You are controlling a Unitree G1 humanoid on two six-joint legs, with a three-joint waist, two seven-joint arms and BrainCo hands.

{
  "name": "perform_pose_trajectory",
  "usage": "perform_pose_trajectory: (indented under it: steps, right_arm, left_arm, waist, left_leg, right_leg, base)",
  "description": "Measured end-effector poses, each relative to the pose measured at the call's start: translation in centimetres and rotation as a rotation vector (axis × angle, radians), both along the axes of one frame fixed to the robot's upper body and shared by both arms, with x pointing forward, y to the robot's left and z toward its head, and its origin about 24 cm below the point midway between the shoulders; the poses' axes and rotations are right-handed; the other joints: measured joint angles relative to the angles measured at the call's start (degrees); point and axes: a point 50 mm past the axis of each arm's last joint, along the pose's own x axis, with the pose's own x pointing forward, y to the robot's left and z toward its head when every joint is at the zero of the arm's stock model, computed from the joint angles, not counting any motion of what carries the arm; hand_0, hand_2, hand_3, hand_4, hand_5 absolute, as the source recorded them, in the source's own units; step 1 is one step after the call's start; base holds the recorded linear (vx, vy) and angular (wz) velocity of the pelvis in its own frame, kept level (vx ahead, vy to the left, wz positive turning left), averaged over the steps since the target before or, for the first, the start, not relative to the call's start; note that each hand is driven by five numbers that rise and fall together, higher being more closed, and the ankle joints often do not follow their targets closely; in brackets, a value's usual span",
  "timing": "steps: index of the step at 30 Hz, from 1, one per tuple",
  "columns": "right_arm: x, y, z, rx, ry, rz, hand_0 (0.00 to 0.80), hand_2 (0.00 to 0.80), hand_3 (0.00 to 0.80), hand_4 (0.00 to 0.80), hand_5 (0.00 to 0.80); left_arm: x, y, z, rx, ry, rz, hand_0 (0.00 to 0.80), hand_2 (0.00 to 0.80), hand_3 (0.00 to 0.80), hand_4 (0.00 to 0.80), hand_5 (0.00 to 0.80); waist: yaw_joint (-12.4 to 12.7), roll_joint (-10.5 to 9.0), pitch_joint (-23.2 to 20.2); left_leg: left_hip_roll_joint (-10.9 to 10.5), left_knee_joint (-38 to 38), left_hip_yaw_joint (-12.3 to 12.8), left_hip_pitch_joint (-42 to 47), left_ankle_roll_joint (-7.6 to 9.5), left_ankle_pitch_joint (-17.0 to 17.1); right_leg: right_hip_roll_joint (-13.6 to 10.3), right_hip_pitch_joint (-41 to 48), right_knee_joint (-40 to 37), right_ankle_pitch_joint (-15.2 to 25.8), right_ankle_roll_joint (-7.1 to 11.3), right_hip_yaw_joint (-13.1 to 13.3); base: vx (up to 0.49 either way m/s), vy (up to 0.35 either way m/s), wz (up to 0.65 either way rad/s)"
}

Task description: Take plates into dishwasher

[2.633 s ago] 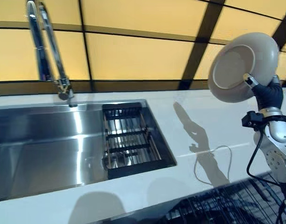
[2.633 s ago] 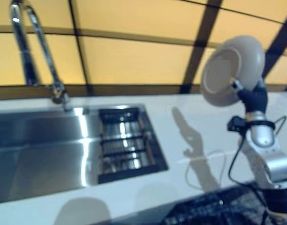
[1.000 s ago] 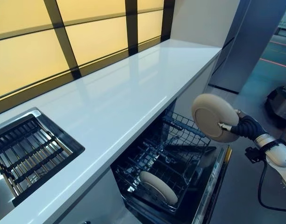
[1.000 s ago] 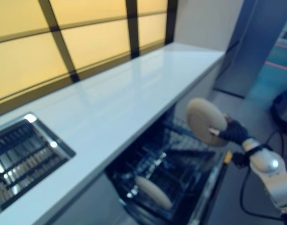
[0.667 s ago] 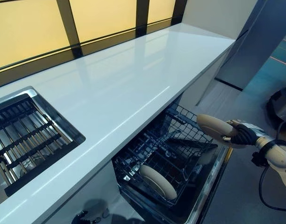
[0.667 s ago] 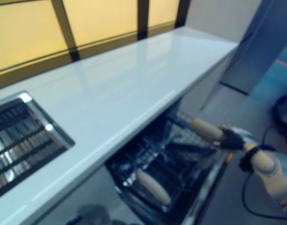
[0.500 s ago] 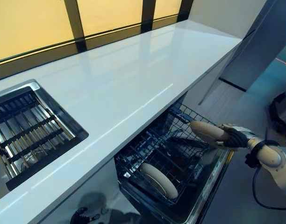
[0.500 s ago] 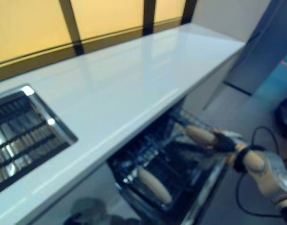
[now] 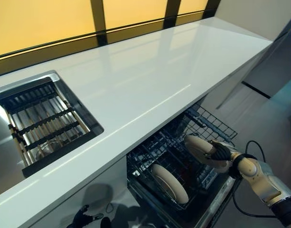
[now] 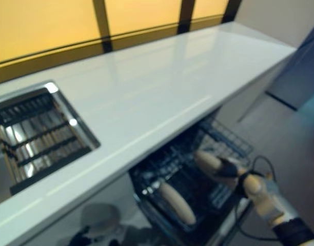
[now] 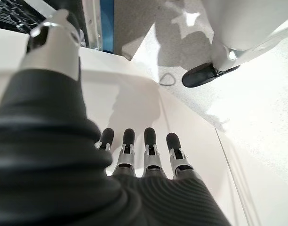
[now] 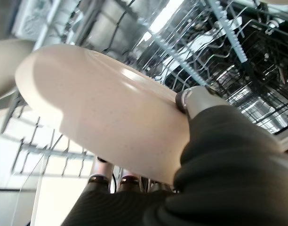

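1. Left eye view: the beige plate [image 9: 198, 148], pinched in the right hand [image 9: 218, 152], had been brought down from well above the rack into the open dishwasher's lower rack [image 9: 181, 166]; slotting was judged imminent. Another plate [image 9: 169, 183] was already stood in that rack. The sink's wire basket [image 9: 43, 126] was seen without plates.
2. Left wrist view: the left hand [image 11: 141, 155] was hung idle, fingers straight, nothing held.
3. Right wrist view: thumb and fingers were clamped on the plate's rim, tines close behind.
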Motion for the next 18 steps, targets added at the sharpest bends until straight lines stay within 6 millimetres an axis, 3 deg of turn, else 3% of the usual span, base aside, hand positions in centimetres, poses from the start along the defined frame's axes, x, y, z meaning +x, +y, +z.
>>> perform_pose_trajectory:
  steps: [5,11,18]
  right_arm:
    - [1.2,1.2,-1.6,0.062,0.019,-0.056,0.800,0.800,0.800,0.800,0.800]
    - [2.0,-0.1,-3.4,0.144,0.063,-0.209,0.800,0.800,0.800,0.800,0.800]
    - [4.0,-0.8,-1.5,0.209,-0.007,-0.286,0.800,0.800,0.800,0.800,0.800]
  left_arm:
    - [0.7,-0.4,0.3,0.006,-0.014,-0.035,0.000,0.000,0.000,0.000,0.000]
    - [1.0,-0.5,0.6,0.005,-0.038,-0.051,0.000,0.000,0.000,0.000,0.000]
    - [0.6,0.4,0.7,0.024,-0.030,-0.041,0.000,0.000,0.000,0.000,0.000]
  waist:
    - [1.63,0.68,0.57]
    - [3.86,1.93,1.39]
    - [5.17,4.53,2.54]
  left_leg:
    - [-0.12,0.48,-1.47,-0.45,0.02,0.02]
    - [-1.08,0.39,-2.96,-1.18,0.39,0.38]
    - [-2.39,0.38,-5.04,-2.82,1.05,0.86]
  right_leg:
    - [-0.06,0.81,-0.01,-0.24,0.07,-0.77]
    - [-0.89,0.98,-0.01,-0.33,0.34,-2.00]
    - [-1.96,0.59,0.00,-0.26,0.93,-3.73]
  base:
    - [0.061,-0.003,0.14]
    - [0.038,0.036,0.13]
    - [-0.007,0.084,0.14]
